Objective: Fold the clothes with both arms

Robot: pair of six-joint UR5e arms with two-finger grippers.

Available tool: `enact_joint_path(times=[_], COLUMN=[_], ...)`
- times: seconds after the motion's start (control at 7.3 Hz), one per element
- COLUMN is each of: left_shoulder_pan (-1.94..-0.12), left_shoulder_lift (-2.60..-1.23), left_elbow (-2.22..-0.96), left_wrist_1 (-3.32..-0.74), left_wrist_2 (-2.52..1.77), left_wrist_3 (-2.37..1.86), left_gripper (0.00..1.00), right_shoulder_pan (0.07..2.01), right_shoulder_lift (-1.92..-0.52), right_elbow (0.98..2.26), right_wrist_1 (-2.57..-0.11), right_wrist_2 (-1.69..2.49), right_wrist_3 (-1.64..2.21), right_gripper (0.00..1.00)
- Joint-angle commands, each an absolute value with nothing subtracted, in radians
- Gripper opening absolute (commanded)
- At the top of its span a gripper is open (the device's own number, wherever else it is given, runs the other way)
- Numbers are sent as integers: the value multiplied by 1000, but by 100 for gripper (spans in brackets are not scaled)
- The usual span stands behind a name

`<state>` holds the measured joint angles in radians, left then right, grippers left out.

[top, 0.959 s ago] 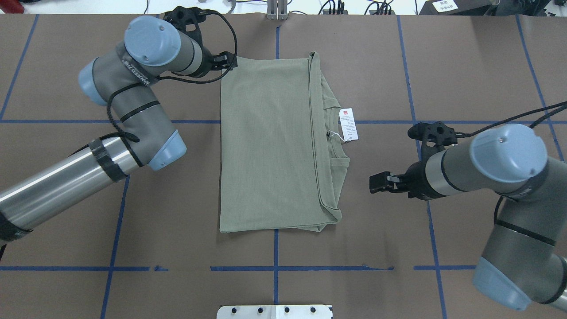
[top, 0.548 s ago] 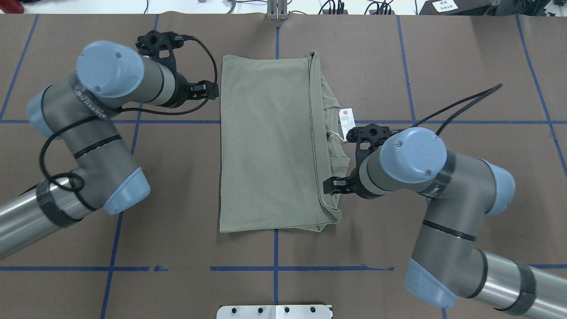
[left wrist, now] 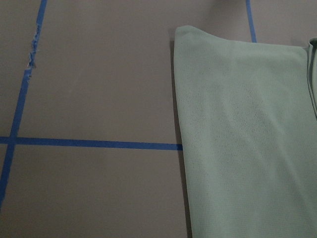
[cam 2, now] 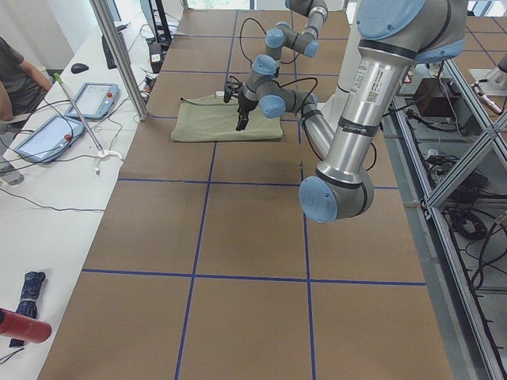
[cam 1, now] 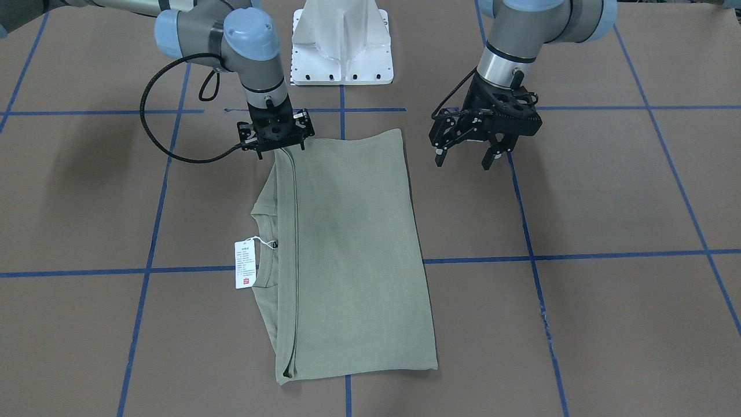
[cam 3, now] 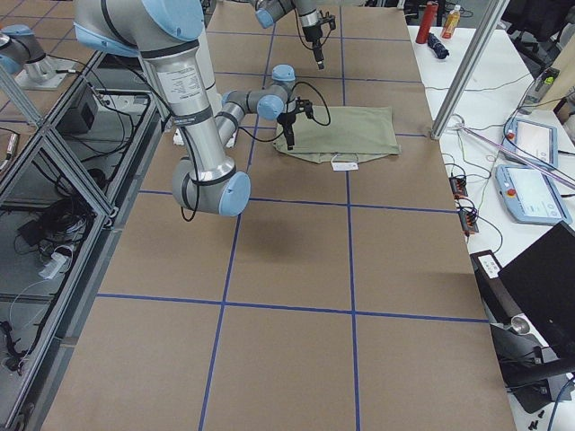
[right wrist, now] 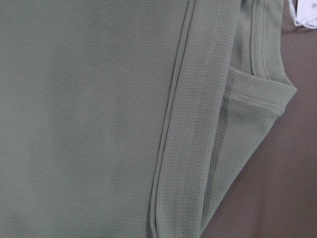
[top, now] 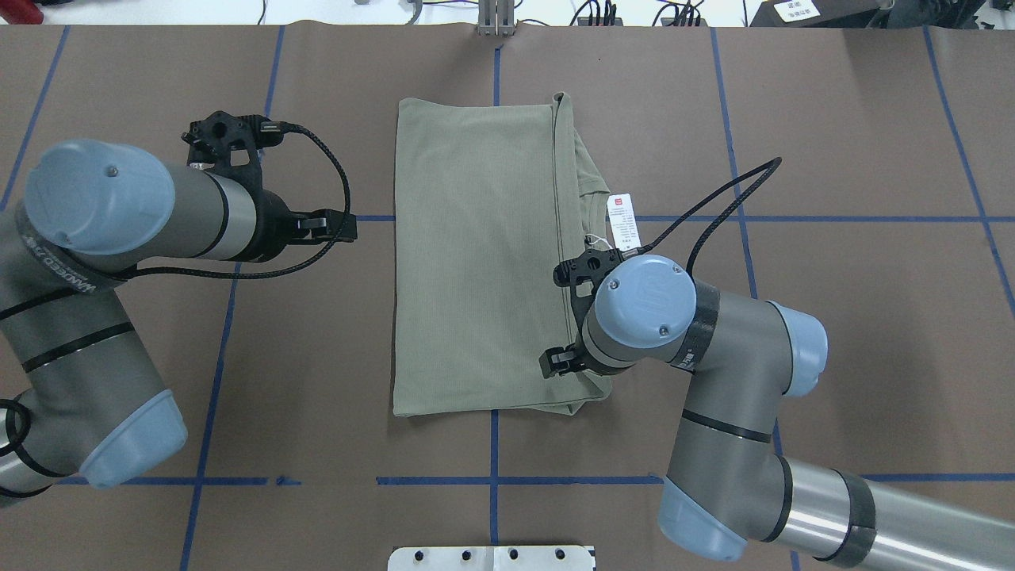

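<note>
The shirt [top: 476, 262] is lying lengthwise 12-to-6 overhead, collar pointing to 3 o'clock. The left gripper [cam 1: 463, 164] is hovering at 9, the right gripper [cam 1: 280, 149] at 5, both with fingers apart.

Open table [top: 833, 119] lies on all sides of the shirt [top: 476, 262]. The right arm [top: 714, 349] overhangs its near right corner.

Shirt [top: 476, 262] lies flat mid-surface [top: 793, 119]. Tag [top: 624, 222] pokes out past the shirt's right edge. Right tool [cam 1: 277, 139] is at the shirt's robot-side right corner, left tool [cam 1: 463, 161] off its left side, apart.
</note>
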<state>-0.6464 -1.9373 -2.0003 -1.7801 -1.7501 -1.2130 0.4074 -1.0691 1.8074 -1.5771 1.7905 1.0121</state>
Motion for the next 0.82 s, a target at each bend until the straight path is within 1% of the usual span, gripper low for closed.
enact_joint_path(times=[0.0,0.69], left_shoulder_pan=[-638,-618], left_shoulder_lift=[-1936,-1934], left_elbow=[-1996,-1991], left_wrist_1=[-1778,-1779], left_wrist_2=[-1750,-1750], left_wrist_3=[-1213,-1215], left_gripper=[100,100], right_shoulder_pan=[405,400], right_shoulder_lift=[-1063,-1077], right_elbow=[1781,1763], right_wrist_1=[-1577,-1578], right_wrist_2=[1792,1796], right_wrist_3=[1000,992], right_gripper=[100,100])
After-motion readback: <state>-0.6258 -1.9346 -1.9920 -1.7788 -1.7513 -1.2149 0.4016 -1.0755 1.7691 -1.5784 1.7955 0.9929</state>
